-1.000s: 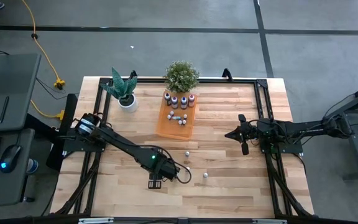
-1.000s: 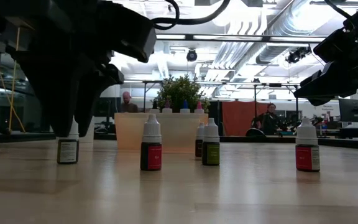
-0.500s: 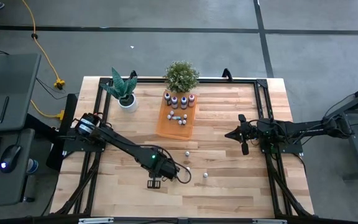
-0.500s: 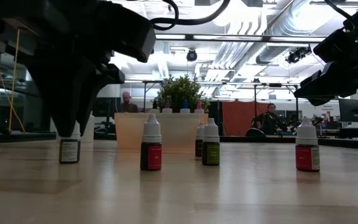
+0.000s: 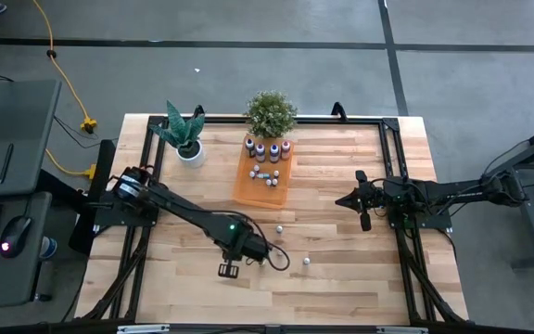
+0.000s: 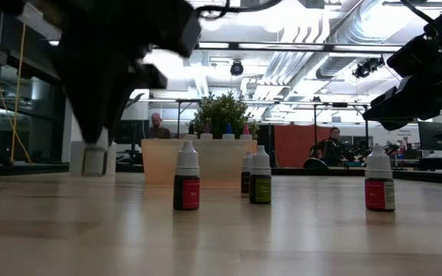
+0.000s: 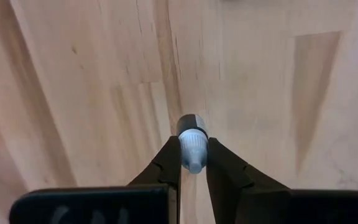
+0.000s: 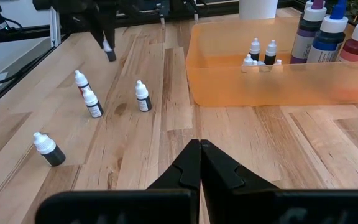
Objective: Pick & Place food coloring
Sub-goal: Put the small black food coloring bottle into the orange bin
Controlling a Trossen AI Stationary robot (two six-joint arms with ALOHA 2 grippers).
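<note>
Aloft, small bottle (image 7: pixel 192 144) in left hand (image 7: pixel 193 163)

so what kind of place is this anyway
Probably an open lab or workshop hall: bare silver ceiling ducts overhead, a grey concrete floor with dark taped lines, and a desk with a black computer mouse beside the pale butcher-block wooden table.

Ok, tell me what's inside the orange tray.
The orange tray holds several small white-capped bottles and taller dark bottles at one end. Its translucent wall blurs their lower parts, so the exact count is unclear.
</note>
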